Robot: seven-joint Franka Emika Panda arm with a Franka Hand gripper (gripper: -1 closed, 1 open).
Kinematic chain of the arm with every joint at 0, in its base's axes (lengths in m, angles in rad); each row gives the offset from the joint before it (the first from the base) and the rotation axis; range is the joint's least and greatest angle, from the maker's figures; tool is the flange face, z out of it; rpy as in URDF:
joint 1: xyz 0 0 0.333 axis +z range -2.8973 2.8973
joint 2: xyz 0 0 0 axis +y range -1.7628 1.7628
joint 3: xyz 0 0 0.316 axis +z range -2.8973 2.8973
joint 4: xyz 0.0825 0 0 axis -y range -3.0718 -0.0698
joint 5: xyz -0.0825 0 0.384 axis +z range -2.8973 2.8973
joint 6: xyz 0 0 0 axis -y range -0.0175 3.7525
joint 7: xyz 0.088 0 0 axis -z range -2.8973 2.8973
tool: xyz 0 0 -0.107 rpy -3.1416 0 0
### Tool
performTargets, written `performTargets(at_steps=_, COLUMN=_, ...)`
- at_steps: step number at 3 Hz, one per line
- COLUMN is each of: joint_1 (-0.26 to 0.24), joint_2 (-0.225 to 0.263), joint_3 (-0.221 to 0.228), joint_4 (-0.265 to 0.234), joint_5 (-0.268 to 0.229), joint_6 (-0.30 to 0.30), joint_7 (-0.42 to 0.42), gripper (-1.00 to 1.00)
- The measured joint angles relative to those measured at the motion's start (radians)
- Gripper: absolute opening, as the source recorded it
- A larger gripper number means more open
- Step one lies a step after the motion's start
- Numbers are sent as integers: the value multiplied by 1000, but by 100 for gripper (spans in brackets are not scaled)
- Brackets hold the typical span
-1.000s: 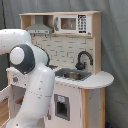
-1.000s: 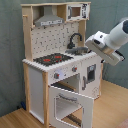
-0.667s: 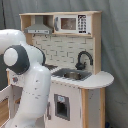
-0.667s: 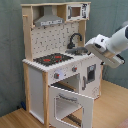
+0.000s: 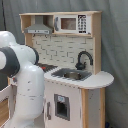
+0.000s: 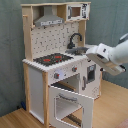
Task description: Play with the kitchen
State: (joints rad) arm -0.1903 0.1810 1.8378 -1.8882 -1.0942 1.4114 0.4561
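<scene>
Kitchen: the toy kitchen (image 6: 57, 60) stands on a wooden floor against a grey backdrop; it appears in both exterior views.
Upper shelf: a grey hood (image 6: 49, 20) sits over the stove side and a small microwave (image 5: 71, 23) over the sink side.
Counter: a black stovetop with red rings (image 6: 51, 59) lies toward the second exterior view's left; a sink (image 5: 72, 75) with a black faucet (image 5: 83, 59) lies beside it.
Oven door: the windowed door (image 6: 70, 104) hangs open, swung outward sideways below the knobs (image 6: 65, 73).
Arm: the white arm (image 6: 111, 55) reaches in from the second exterior view's right, level with the counter on the sink side. In the first exterior view its bulky white links (image 5: 22, 75) fill the first exterior view's left and hide the stove.
Pincer: it is apart, not clamped on anything.
Contact: whether the arm touches the counter or the front panel cannot be told.
Done so far: the oven door is already open.
Left to do: judged from this layout, the knobs, faucet, microwave and open door all remain available for handling; the arm's position suggests the sink side is next.
</scene>
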Motion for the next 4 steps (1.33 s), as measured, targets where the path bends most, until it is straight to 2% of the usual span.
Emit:
performTargets(at_steps=2, joint_1=10, joint_2=-141, joint_3=-31, joint_4=-48, joint_5=0, joint_6=126, joint_7=-49, gripper=100)
performTargets(at_steps=4, joint_1=-6, joint_2=-302, joint_3=-32, joint_4=-48, joint_5=5, joint_6=235, joint_7=-114, gripper=100)
